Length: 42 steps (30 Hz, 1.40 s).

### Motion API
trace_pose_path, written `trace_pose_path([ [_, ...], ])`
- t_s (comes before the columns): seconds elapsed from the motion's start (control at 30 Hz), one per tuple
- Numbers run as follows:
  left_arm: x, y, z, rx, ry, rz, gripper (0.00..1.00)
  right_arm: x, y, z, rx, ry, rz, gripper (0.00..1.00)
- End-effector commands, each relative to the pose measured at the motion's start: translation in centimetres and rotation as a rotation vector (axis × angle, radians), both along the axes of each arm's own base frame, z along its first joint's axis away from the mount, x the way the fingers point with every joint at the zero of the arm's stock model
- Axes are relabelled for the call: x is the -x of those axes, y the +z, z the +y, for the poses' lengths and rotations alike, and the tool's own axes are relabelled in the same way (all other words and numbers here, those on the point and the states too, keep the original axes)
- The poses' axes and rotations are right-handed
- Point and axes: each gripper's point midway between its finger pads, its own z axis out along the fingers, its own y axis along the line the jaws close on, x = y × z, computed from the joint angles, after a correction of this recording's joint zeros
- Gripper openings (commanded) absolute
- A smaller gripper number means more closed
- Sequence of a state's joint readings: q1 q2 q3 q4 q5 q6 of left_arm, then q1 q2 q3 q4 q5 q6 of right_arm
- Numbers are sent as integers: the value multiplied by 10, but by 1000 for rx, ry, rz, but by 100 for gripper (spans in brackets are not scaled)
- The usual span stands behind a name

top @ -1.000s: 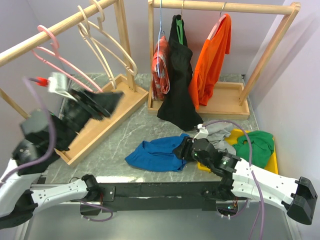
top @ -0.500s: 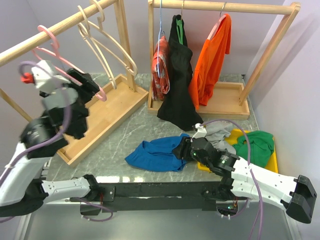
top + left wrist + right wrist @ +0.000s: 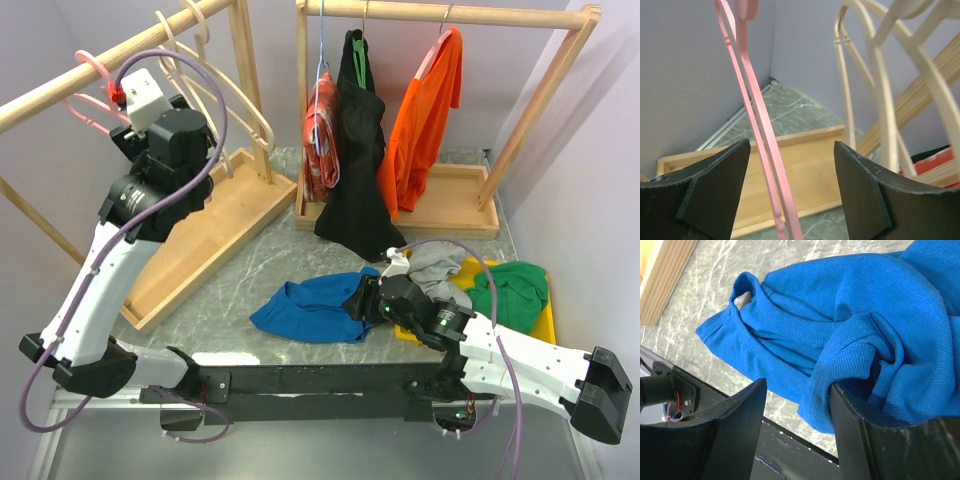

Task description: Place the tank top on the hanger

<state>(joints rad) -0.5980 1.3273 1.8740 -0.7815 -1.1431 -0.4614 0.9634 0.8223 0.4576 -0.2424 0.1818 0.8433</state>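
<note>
**Tank top (image 3: pixel 310 310) on the table, hanger on the rail, nothing gripped**

Nearest to you: the tank top lies crumpled on the marble table (image 3: pixel 270 255), close to the front edge, between the two arm bases. Your right gripper (image 3: pixel 362 298) sits low at its right end. The right wrist view shows the jaws apart and straddling a raised fold of blue fabric (image 3: pixel 840 330). The fold leans on the right finger (image 3: pixel 860 440), and there's a clear gap on the left finger's side. So it's released, not pinching.

Just right of that, the grey garment (image 3: pixel 440 265) and the green garment (image 3: pixel 515 285) lie piled on a yellow tray (image 3: pixel 545 325). The grey one lies a little apart from the tank top's right end.

Further back on the left, your left arm reaches up to the slanted wooden rail (image 3: pixel 50 95). The left gripper (image 3: pixel 790 145) is spread wide. The pink hanger (image 3: pixel 757 130) hangs by its hook on that rail, and its thin arms run down between the fingers, nearer the left one. I can't tell if it touches either finger. The jaws aren't clamped on it. The cream hangers (image 3: pixel 880 100) hang beside it to the right, outside the jaws. The rack's wooden base (image 3: pixel 215 220) is below.

Farthest back, a second rack (image 3: pixel 440 12) carries a red, a black and an orange garment.
</note>
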Motion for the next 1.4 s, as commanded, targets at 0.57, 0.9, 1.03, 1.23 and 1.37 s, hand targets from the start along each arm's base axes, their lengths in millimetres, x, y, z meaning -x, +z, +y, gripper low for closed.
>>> trace_pose_path([
  [0.57,-3,-7,32,34,-15,48,24,-2,13,11,-41,29,-15,61],
  [0.9,3,21,37,28,-18,0,1,-2,12,10,-38,31,-23,61],
  [1.03,10,32,37,33,-44,-26,1,-3,13,12,-39,33,-21,60],
  [1.23,22,25,26,58,-158,-32,1,-3,13,14,-35,37,-18,60],
  [1.37,33,11,25,68,-200,-14,1,-3,14,15,-33,41,-18,61],
])
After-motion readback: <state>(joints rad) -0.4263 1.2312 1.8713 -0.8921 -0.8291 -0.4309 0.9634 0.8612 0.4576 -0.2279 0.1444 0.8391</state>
